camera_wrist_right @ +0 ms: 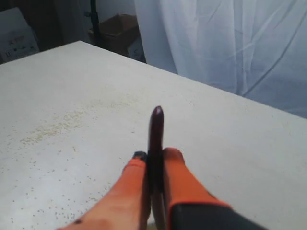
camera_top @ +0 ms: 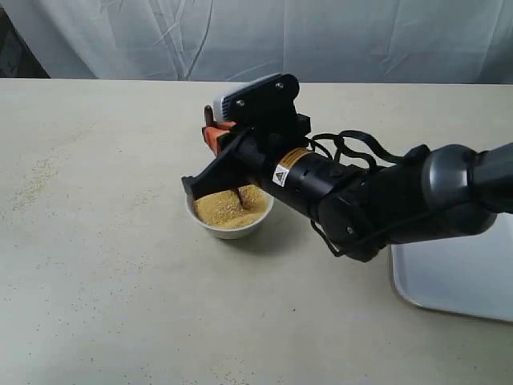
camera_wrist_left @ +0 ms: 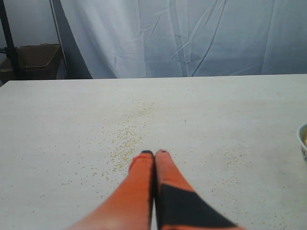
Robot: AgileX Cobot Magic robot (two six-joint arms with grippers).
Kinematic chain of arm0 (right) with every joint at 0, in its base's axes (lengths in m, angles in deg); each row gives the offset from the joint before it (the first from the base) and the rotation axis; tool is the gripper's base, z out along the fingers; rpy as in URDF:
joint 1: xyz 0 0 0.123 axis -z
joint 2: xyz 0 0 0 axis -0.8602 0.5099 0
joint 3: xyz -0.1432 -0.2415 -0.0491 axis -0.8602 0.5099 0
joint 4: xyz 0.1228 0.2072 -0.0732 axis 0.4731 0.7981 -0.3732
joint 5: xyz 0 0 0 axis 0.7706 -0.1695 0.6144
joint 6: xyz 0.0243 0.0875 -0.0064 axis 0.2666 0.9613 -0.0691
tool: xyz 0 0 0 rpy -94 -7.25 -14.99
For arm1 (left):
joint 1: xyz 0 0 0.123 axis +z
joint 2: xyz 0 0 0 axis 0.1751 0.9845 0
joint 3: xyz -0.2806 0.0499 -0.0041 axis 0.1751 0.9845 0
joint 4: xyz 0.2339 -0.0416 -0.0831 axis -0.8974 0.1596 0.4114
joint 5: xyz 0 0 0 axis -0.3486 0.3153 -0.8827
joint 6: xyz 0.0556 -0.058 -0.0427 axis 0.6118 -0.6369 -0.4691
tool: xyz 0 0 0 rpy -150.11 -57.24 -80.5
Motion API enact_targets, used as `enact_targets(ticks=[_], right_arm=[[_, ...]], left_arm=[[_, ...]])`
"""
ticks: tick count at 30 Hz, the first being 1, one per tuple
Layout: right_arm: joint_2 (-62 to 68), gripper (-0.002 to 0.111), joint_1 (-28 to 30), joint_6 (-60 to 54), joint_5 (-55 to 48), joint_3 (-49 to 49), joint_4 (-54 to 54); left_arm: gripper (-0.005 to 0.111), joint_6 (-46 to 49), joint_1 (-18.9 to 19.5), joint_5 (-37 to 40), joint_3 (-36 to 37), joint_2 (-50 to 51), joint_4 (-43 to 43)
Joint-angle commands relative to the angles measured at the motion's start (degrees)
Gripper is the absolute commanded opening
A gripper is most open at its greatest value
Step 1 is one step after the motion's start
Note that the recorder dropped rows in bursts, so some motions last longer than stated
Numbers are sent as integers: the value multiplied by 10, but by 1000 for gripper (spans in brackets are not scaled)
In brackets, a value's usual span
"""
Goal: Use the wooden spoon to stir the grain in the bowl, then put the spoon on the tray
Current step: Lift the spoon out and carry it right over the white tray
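Note:
The small white bowl [camera_top: 230, 227] stands mid-table, filled with a mound of yellow grain [camera_top: 220, 208]. My right gripper [camera_top: 215, 138] hovers just over the bowl, shut on the dark wooden spoon [camera_top: 240, 195], whose lower end dips into the grain. In the right wrist view the spoon's handle [camera_wrist_right: 156, 129] sticks out past the orange fingertips of the right gripper [camera_wrist_right: 154, 155]. The white tray [camera_top: 457, 277] lies at the right edge, partly behind the arm. My left gripper [camera_wrist_left: 154, 153] is shut and holds nothing, well above the table; the bowl's rim [camera_wrist_left: 303, 141] shows at that view's edge.
Loose grain [camera_wrist_left: 127, 141] is scattered over the beige table ahead of the left gripper, and more spilled grain [camera_top: 32, 180] lies at the left of the exterior view. A white curtain [camera_top: 321, 36] hangs behind the table.

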Motion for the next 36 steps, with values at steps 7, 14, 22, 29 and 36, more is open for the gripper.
enact_targets(ticks=[7, 14, 22, 29, 36], right_arm=[[-12, -1, 1, -47, 29, 2, 29], [-88, -1, 6, -50, 7, 2, 187], [-224, -1, 158, -26, -417, -40, 202], [-213, -1, 402, -185, -803, -106, 314], [-44, -1, 631, -400, -962, -105, 542]], left_arm=[[0, -1, -1, -9, 3, -2, 0], [0, -1, -1, -9, 3, -2, 0], [0, -1, -1, -9, 3, -2, 0], [0, -1, -1, -9, 3, -2, 0], [0, -1, -1, -9, 3, -2, 0]])
